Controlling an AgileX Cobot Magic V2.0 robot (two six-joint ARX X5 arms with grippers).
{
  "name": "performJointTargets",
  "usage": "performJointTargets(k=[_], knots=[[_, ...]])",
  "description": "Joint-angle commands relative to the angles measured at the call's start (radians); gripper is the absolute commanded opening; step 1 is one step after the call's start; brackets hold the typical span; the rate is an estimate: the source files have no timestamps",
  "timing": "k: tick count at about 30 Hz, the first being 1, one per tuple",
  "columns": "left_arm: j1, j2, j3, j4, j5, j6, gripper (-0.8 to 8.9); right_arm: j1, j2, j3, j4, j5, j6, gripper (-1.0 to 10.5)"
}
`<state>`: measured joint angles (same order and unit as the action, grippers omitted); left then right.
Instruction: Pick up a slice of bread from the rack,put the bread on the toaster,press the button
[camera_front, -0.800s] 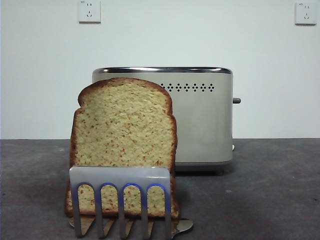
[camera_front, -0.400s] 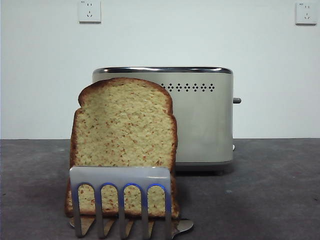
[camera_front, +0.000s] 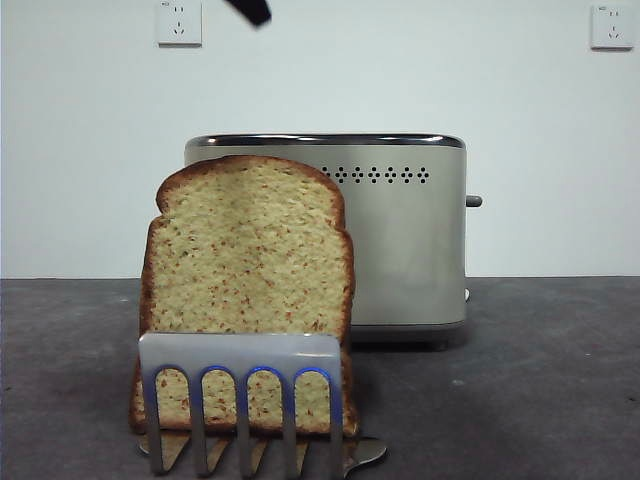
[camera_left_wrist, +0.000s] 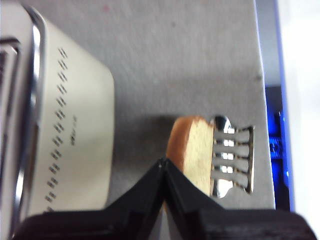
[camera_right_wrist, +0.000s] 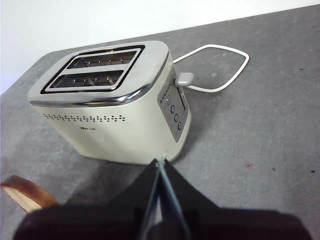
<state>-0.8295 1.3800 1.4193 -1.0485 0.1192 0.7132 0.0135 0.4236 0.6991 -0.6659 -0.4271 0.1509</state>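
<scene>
While the slice of bread (camera_front: 248, 290) stands upright in the rack (camera_front: 240, 395), I have the left gripper (camera_left_wrist: 164, 162) above it, jaws pressed together, tips over the crust edge. Right gripper (camera_right_wrist: 160, 162), also closed, hangs by the toaster (camera_right_wrist: 107, 107). Left is nearer.

The bread (camera_front: 247, 290) is stood upright in the rack (camera_front: 240, 385), its domed top and upper faces left clear above the low steel plates. The toaster (camera_front: 400, 240) is set behind it, with a clear strip of table between them. Open table (camera_front: 540, 380) is left on both sides of the rack. The toaster's two top slots (camera_right_wrist: 95, 70) are unobstructed, and the side with the button (camera_front: 473, 201) is faced by bare table, crossed further back only by a white cord (camera_right_wrist: 220, 67).
</scene>
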Motion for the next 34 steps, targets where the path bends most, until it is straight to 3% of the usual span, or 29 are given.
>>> performJointTargets(k=[1, 4, 6, 29, 34], knots=[[0.002, 0.024, -0.002, -0.005, -0.009, -0.011, 1.35, -0.001, 0.005, 0.004, 0.006, -0.004, -0.007, 0.0], [0.003, 0.040, -0.002, -0.004, -0.031, -0.011, 3.31, -0.001, 0.006, 0.004, 0.007, -0.004, -0.021, 0.0], [0.006, 0.048, -0.002, -0.006, -0.055, -0.011, 3.77, -0.001, 0.007, 0.004, 0.006, -0.003, -0.037, 0.0], [0.034, 0.222, -0.002, -0.026, 0.024, -0.032, 3.72, -0.001, 0.121, 0.004, 0.007, -0.003, -0.109, 0.0], [0.031, 0.240, -0.002, -0.034, 0.064, -0.032, 2.47, -0.001, 0.150, 0.004, 0.011, -0.003, -0.134, 0.0]])
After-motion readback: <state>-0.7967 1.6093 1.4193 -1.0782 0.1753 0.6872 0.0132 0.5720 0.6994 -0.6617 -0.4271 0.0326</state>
